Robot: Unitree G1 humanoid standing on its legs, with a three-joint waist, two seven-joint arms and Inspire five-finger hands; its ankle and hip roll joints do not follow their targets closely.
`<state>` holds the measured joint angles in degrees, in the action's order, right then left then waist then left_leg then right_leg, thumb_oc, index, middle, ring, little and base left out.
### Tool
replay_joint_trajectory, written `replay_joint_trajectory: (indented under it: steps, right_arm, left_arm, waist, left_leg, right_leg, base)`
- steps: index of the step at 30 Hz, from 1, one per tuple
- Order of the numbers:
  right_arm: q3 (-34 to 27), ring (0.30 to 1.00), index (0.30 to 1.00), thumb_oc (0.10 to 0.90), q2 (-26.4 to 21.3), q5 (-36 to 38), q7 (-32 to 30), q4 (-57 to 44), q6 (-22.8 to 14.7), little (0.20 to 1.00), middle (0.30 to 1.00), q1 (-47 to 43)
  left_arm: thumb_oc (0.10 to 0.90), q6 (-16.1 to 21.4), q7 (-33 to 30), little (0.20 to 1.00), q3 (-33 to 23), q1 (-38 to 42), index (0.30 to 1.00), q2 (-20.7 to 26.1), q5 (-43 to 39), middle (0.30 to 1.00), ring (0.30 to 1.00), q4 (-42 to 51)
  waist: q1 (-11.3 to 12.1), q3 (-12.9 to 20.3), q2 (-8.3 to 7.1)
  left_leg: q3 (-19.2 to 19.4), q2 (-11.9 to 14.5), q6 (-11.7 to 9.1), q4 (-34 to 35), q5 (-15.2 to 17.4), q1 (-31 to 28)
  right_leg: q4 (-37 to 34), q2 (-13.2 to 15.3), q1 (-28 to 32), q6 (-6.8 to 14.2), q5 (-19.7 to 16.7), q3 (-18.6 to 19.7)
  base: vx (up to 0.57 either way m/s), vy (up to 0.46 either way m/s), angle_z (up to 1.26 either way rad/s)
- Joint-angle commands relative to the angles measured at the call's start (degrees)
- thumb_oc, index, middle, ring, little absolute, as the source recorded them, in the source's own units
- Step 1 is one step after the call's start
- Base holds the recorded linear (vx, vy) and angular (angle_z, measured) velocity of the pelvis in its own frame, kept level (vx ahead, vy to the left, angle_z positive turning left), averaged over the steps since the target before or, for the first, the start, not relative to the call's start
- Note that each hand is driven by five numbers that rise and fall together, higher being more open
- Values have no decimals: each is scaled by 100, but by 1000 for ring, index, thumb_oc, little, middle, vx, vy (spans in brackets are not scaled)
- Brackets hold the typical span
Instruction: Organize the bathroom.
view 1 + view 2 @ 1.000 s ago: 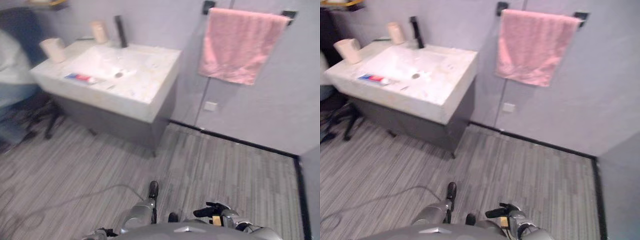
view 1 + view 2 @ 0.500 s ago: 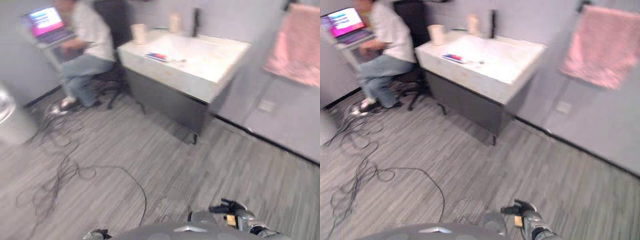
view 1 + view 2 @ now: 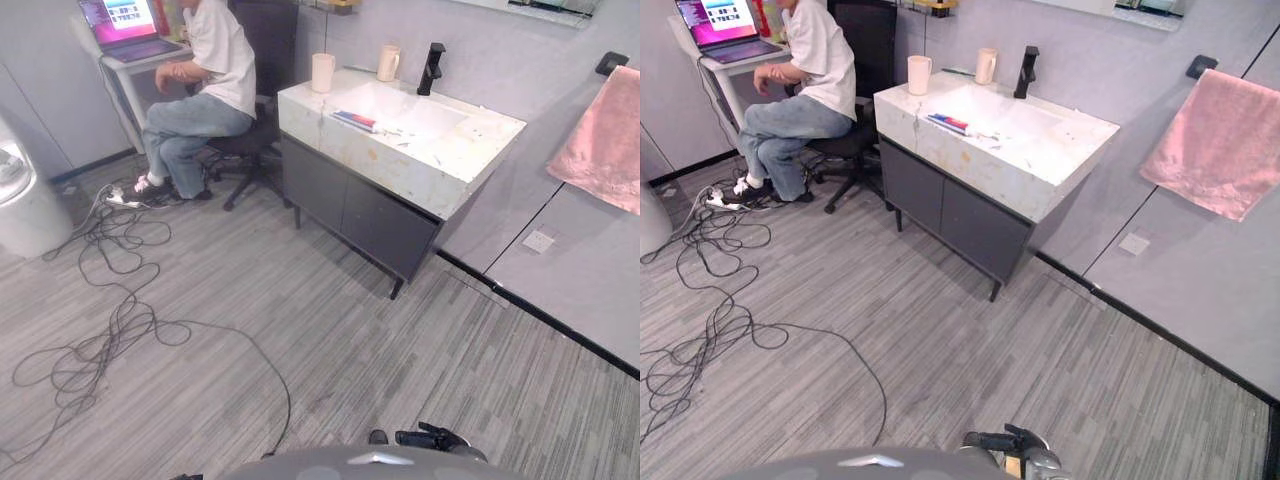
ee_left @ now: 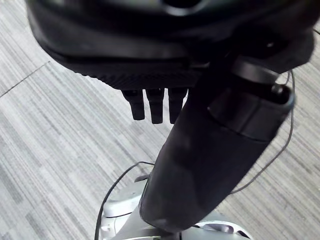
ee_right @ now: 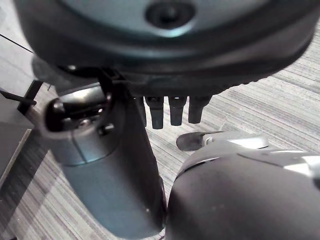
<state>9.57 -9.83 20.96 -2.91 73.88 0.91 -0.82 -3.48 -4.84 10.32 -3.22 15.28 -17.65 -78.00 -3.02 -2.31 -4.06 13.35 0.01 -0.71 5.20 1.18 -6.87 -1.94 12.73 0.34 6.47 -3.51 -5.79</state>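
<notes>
Hanging low in front of me, my right hand [image 5: 170, 107] points its fingers straight down over the grey plank floor [image 3: 330, 340], relaxed and holding nothing; it also peeks in at the bottom edge of the head view [image 3: 1015, 442]. My left hand [image 4: 155, 102] is the same in its own wrist view: fingers straight, loose, empty, with only floor beneath them.

Well ahead of both hands, across the open floor, stands the washstand [image 3: 400, 150], a pale marble top with a sunken basin over a dark cabinet [image 3: 350, 205] on thin legs. A black tap [image 3: 431, 68] rises at the back of the basin. Two cream cups sit on the top: one cup [image 3: 322, 72] at the near left corner, the other cup [image 3: 388, 62] further back beside the tap. A toothpaste tube [image 3: 354, 121] with red and blue on it lies flat on the counter at the basin's left edge.

On the wall to the right of the stand, a pink towel [image 3: 1220, 145] hangs from a dark rail.

To the left of the stand, a person [image 3: 205, 90] sits on a black office chair [image 3: 255, 140] at a small desk with an open laptop [image 3: 125, 25]. Loose cables [image 3: 110, 300] sprawl over the floor near the chair, and a pale round bin [image 3: 25, 205] stands at the far left.
</notes>
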Motion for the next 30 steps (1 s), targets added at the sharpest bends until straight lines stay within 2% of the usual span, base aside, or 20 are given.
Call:
replay_joint_trajectory:
  steps: [1,2,3,5,7,8,9,10,11,12,14,17,19,20,21,22,24,26,29,30]
  right_arm:
    - [118,900,900,800,-476,-64,-133,235,169,900,900,-276]
    - [117,900,900,800,-485,-59,-147,224,197,900,900,-276]
    - [152,900,900,800,-523,-111,-138,170,288,900,900,-291]
    - [201,900,900,800,-557,-77,-105,134,312,900,900,-304]
    - [240,900,900,800,-591,-68,-47,148,353,900,900,-339]
    - [277,900,900,800,-578,31,-49,216,279,900,900,-330]
    - [285,900,900,800,-565,31,-60,221,263,900,900,-326]
    - [264,900,900,800,-512,-60,-74,198,247,900,900,-317]
    - [263,900,900,800,-509,-67,-74,194,244,900,900,-314]
    - [270,900,900,800,-492,-75,-78,126,220,900,900,-284]
    - [265,900,900,800,-493,-193,-30,68,246,900,900,-247]
    - [338,900,900,800,-508,-197,-6,122,222,900,900,-151]
    - [346,900,900,800,-536,-277,17,159,215,900,900,-129]
    - [400,900,900,800,-544,-332,35,128,285,900,900,-119]
    - [418,900,900,800,-547,-344,46,120,291,900,900,-115]
    - [530,900,900,800,-552,-434,72,46,294,900,900,-118]
    - [606,900,900,800,-566,-418,58,-19,309,900,900,-145]
    - [593,900,900,800,-588,-242,13,-61,312,900,900,-213]
    - [530,900,900,800,-600,-415,47,-44,308,900,900,-300]
    - [513,900,900,800,-608,-458,53,-32,331,900,900,-331]
  left_arm:
    - [800,139,31,900,-126,541,900,-103,-67,900,900,-61]
    - [800,115,49,900,-100,589,900,-87,5,900,900,-60]
    - [800,27,29,900,27,705,900,-46,66,900,900,0]
    - [800,1,47,900,132,796,900,-25,0,900,900,39]
    - [800,-48,23,900,199,937,900,-45,17,900,900,85]
    - [800,-28,66,900,249,1026,900,-58,64,900,900,74]
    - [800,-10,68,900,259,1045,900,-76,90,900,900,68]
    - [800,22,35,900,271,1078,900,-112,195,900,900,86]
    - [800,27,31,900,272,1079,900,-117,207,900,900,88]
    - [800,85,-63,900,297,1046,900,-150,196,900,900,145]
    - [800,108,-168,900,273,967,900,-168,215,900,900,235]
    - [800,176,-236,900,268,905,900,-138,128,900,900,210]
    - [800,148,-193,900,173,933,900,-144,167,900,900,212]
    - [800,171,-227,900,156,958,900,-195,142,900,900,219]
    - [800,195,-250,900,152,960,900,-209,109,900,900,226]
    - [800,251,-331,900,130,991,900,-250,0,900,900,243]
    - [800,290,-414,900,105,1026,900,-307,-24,900,900,242]
    - [800,369,-449,900,118,1058,900,-366,-12,900,900,260]
    - [800,466,-453,900,146,1065,900,-374,-53,900,900,246]
    - [800,474,-449,900,172,1055,900,-345,-83,900,900,256]
  waist:
    - [58,-411,396]
    - [64,-430,391]
    - [16,-544,394]
    - [-26,-647,431]
    - [-179,-796,438]
    - [-283,-795,364]
    - [-306,-801,340]
    - [-309,-807,235]
    - [-320,-826,235]
    - [-333,-872,112]
    - [-367,-938,62]
    - [-457,-745,62]
    - [-497,-586,95]
    - [-501,-498,102]
    - [-499,-475,105]
    - [-496,-423,52]
    - [-486,-420,-13]
    - [-448,-468,-72]
    - [-426,-503,-76]
    - [-425,-500,-59]
  left_leg:
    - [-646,311,240,-20,-93,-50]
    - [-648,256,289,-26,-100,-30]
    - [-682,142,408,-197,-61,36]
    - [-699,119,475,-338,-1,69]
    - [-855,52,511,-410,90,-14]
    - [-1034,-110,488,-403,135,-42]
    - [-1086,-149,474,-403,149,-65]
    - [-1121,-242,436,-446,228,-75]
    - [-1132,-234,430,-454,252,-98]
    - [-1110,-283,391,-517,437,-163]
    - [-1119,-284,398,-570,622,-313]
    - [-1405,-229,372,-739,774,-530]
    - [-1348,-40,204,-1167,507,-538]
    - [-1302,72,64,-1895,-4,-330]
    - [-1302,94,30,-2061,-130,-256]
    - [-1219,160,-80,-3030,-580,169]
    - [-1183,149,-110,-3996,-841,800]
    - [-1191,65,16,-4749,-676,1514]
    - [-1068,26,264,-3964,-352,1623]
    - [-1019,82,292,-3347,-347,1504]
  right_leg:
    - [415,21,21,-22,-274,25]
    - [679,105,-66,-35,-372,81]
    - [1707,318,-546,-62,-920,304]
    - [2445,333,-925,-105,-1133,468]
    - [2830,-162,-1340,-148,-1138,766]
    - [2360,-552,-1570,-134,-1099,776]
    - [2126,-581,-1558,-136,-1073,721]
    - [1176,-586,-1494,-90,-981,551]
    - [1021,-598,-1449,-79,-991,513]
    - [112,-688,-1504,44,-1100,326]
    - [53,-800,-1621,56,-1146,338]
    - [150,-1002,-1365,-205,-973,817]
    - [152,-1073,-1158,-368,-851,892]
    - [98,-1128,-987,-493,-794,925]
    - [83,-1146,-945,-522,-780,930]
    - [40,-1206,-770,-676,-702,986]
    - [44,-1254,-628,-824,-656,1083]
    - [97,-1299,-474,-929,-580,1226]
    - [25,-1393,-211,-887,-441,1455]
    - [34,-1441,-122,-868,-332,1521]
  base:
    - [28,245,15]
    - [31,262,16]
    - [30,267,13]
    - [43,220,-2]
    - [177,120,-1]
    - [265,4,26]
    - [382,-53,47]
    - [251,-61,51]
    - [390,-141,61]
    - [257,-106,48]
    - [351,-140,18]
    - [398,-136,4]
    - [453,-138,56]
    - [313,-110,59]
    - [403,-177,54]
    - [268,-139,22]
    - [231,-138,-11]
    - [211,-50,-71]
    - [287,94,-55]
    - [289,163,-35]
